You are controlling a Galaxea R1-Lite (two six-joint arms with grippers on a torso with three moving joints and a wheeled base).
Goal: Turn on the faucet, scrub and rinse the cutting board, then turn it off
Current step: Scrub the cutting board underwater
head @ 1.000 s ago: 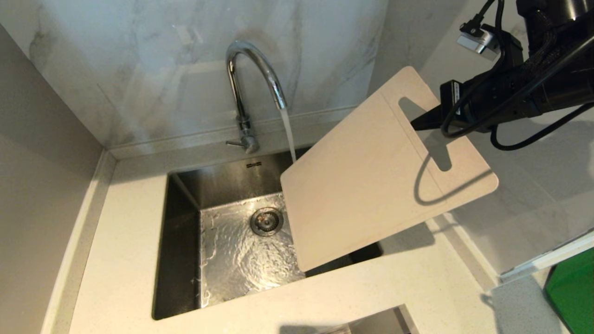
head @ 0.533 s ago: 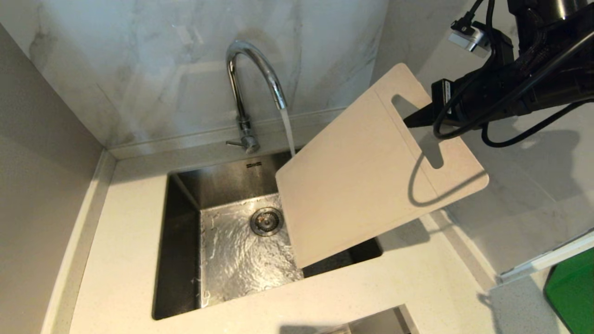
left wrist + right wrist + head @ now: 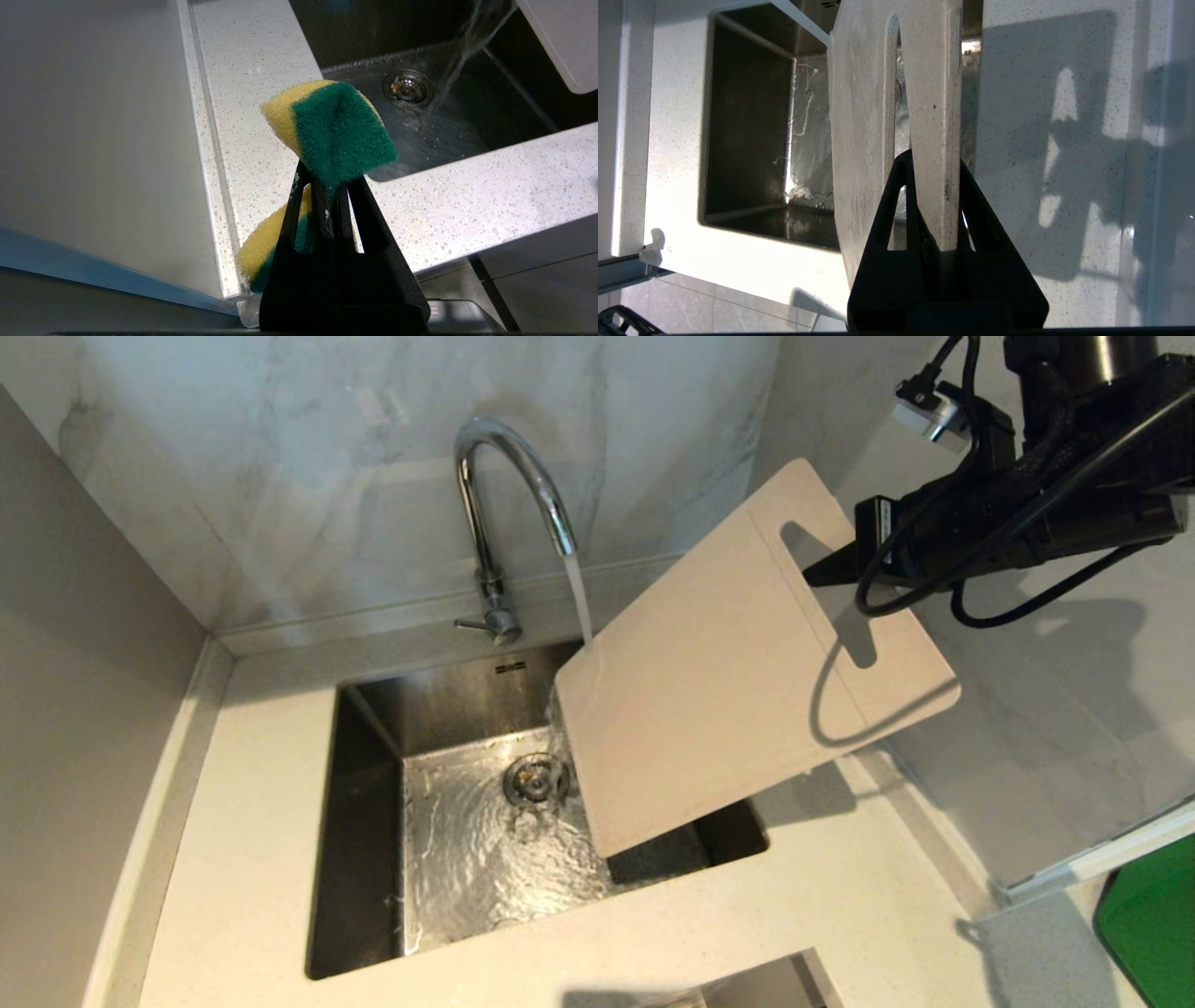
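One corner of the cutting board [image 3: 709,681] dips under the stream from the faucet [image 3: 495,513], tilted over the sink [image 3: 364,840] so water drains off. The right gripper [image 3: 934,186] clamps its handle strip. The left gripper [image 3: 327,182], off the counter's [image 3: 467,196] front edge, pinches a sponge [image 3: 336,130]; nothing blocks it.

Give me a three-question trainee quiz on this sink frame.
1. True or false: water is running from the faucet.
2. What does the left tool hold? A) brush B) sponge C) nothing
3. Which tool grips the cutting board, and where?

Key: 1. True; the stream lands on the board's corner over the sink. 2. B. 3. The right tool, shut on the board's end by the handle slot.
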